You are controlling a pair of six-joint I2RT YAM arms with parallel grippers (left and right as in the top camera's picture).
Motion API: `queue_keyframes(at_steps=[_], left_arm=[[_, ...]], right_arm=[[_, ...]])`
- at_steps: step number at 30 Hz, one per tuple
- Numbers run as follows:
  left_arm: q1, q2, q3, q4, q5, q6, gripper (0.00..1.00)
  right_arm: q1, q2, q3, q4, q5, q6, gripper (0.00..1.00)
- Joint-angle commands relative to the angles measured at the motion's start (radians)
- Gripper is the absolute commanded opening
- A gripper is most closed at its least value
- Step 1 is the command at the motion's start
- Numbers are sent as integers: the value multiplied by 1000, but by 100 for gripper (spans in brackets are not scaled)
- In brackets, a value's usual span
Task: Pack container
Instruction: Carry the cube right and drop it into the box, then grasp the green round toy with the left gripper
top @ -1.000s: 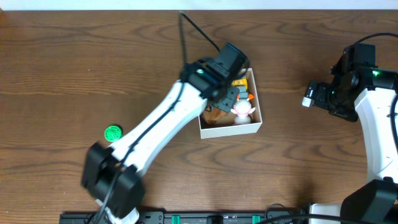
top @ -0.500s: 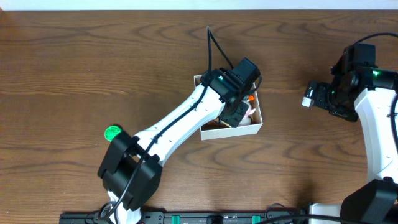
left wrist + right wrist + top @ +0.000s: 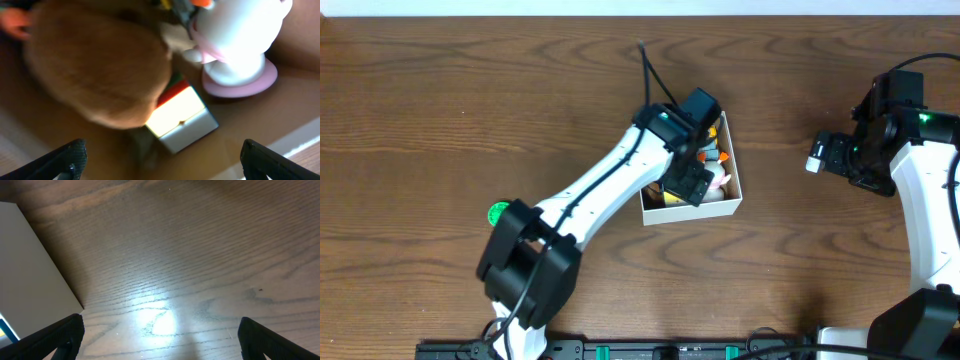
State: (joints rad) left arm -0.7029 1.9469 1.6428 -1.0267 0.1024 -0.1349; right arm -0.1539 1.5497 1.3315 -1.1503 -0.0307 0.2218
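Container: probably light, flimsy cardboard; pinch one wall near a corner.
Left claw: spread, empty, low over container.
Right claw: spread, empty, well right of container.

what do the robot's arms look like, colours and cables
Both have white shells with black joints. The left arm shows a green wrist light and a loose black cable; the right arm has a green light too. Fingertips are black.
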Motion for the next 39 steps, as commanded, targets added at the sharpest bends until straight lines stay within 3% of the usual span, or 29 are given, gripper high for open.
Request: queue_keyframes(at_steps=[1,8,12,19,29,39], left_arm=[[38,-136,31,-13,-105,-26,98],[241,-400,31,-77,-314,-134,98],[497,-484,27,-152,-310,-234,98],[794,-460,-103,-135,-153,-241,98],[859,-397,-492,115,-87,-216,98],[914,-292,-605,238,-49,-176,98]], right_arm=[[-9,7,-3,2,-4,-14,99],[-9,7,-3,2,-4,-14,99],[-8,7,-3,3,-4,-14,99],[-8,7,-3,-6,-4,-13,99],[-8,7,-3,-9,-4,-14,99],[-9,7,-3,-13,-4,-14,99]])
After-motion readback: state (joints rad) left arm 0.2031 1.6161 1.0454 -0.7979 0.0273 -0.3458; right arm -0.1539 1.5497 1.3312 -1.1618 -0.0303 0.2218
